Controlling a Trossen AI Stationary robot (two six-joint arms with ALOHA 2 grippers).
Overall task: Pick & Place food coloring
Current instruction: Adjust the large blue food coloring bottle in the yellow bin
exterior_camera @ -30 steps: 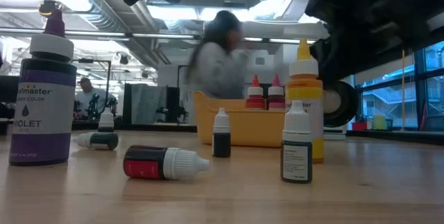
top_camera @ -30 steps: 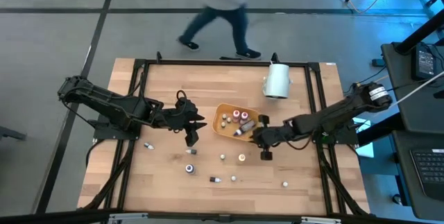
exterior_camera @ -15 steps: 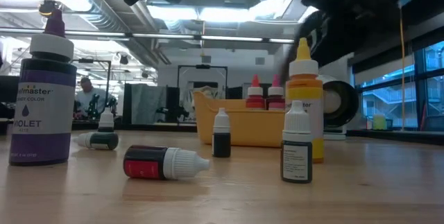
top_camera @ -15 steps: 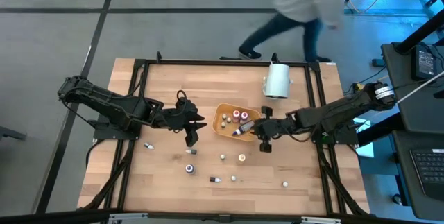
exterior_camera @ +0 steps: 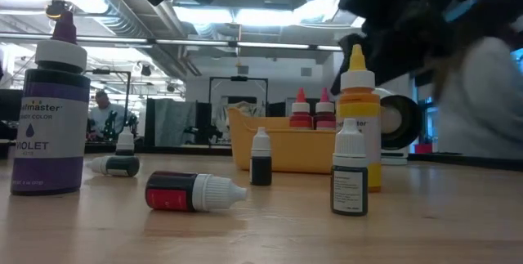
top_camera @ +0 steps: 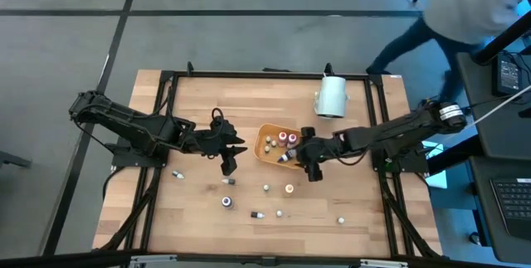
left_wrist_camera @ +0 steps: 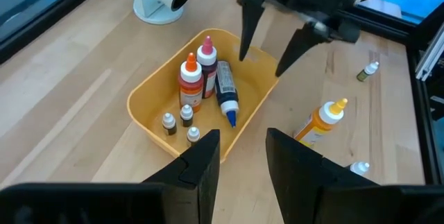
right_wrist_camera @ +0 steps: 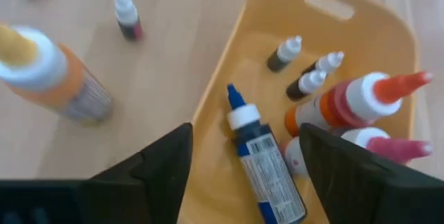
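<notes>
The right gripper (top_camera: 304, 157) now hangs over the near rim of the orange tray (left_wrist_camera: 149, 89), its fingers (right_wrist_camera: 166, 165) spread wide apart with nothing between them; half a second ago it sat a little further out from the tray with a bottle at its tips. Directly below the gap between those fingers lies the blue-capped bottle (right_wrist_camera: 262, 161) on its side on the tray floor, so the drop appears to be just made and this piece of food coloring is delivered. Just beyond the fingers stand the red-capped bottles (right_wrist_camera: 354, 102) and three tiny dark vials (right_wrist_camera: 305, 68), all inside the tray. Outside the tray wall, off one finger, the orange bottle (right_wrist_camera: 52, 75) stands on the counter (top_camera: 199, 210), with several small bottles scattered farther off, so plenty remains to collect. The left gripper (top_camera: 230, 151) waits over bare counter short of the tray, fingers (left_wrist_camera: 201, 165) part-way apart; they look empty, though the overhead view is too small to be sure. A person (top_camera: 469, 11) passes beyond the counter's far corner.
</notes>
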